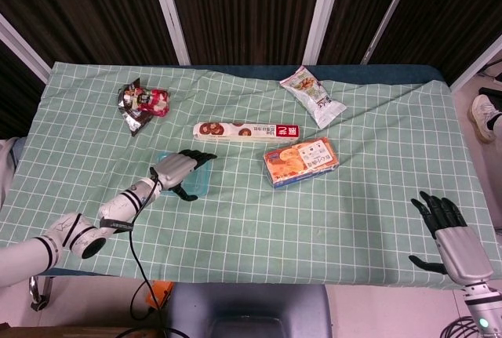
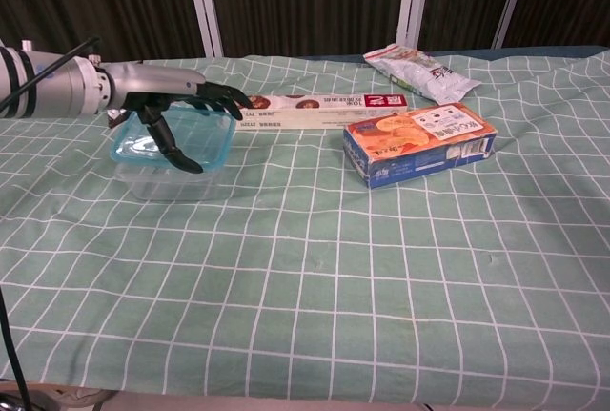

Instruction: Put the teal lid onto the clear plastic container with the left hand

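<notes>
Teal lid held by left hand | right hand: head view only

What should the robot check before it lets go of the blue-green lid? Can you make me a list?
1. Left hand holds the teal lid: ok.
2. Lid is over the clear plastic container: ok.
3. Lid lies flat on the rim: not ok, it looks tilted.
4. Lid corners line up with the container: cannot tell.
5. Long cookie box is out of the way: ok.
6. Right hand is far away and open: ok.
</notes>
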Tool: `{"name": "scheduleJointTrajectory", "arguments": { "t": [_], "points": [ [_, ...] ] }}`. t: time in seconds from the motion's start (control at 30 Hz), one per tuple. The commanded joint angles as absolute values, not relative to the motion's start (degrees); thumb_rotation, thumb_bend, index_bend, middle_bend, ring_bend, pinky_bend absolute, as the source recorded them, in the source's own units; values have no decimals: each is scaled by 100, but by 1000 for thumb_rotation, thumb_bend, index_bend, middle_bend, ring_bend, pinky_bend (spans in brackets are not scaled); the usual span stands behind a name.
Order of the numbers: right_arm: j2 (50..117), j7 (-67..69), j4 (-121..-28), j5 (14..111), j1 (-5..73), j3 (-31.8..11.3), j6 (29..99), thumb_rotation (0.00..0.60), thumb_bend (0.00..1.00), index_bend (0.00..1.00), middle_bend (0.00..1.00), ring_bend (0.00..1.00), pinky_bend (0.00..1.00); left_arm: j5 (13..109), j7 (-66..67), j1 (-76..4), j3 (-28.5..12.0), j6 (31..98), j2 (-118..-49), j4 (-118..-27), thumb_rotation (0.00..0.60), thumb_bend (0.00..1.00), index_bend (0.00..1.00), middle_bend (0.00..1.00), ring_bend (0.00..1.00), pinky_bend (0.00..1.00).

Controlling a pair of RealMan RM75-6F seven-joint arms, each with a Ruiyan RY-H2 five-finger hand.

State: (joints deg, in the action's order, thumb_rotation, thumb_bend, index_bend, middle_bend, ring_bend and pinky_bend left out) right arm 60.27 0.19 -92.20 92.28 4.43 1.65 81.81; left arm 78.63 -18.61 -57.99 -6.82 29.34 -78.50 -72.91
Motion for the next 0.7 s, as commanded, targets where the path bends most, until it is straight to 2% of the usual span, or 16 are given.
{"name": "scheduleJointTrajectory", "arguments": {
  "t": [0.03,0.7],
  "points": [
    [6026,16,-9223,9235,444,170,8183,600,186,0,0,0,0,7844,-1872,-5814,-676,2909,-7881,-7258,600,288,0,242,639,666],
    [5997,108,-9209,9278,438,194,8220,600,186,0,0,0,0,7709,-1856,-5848,-601,2762,-8169,-6847,600,288,0,243,638,644]
  ]
}}
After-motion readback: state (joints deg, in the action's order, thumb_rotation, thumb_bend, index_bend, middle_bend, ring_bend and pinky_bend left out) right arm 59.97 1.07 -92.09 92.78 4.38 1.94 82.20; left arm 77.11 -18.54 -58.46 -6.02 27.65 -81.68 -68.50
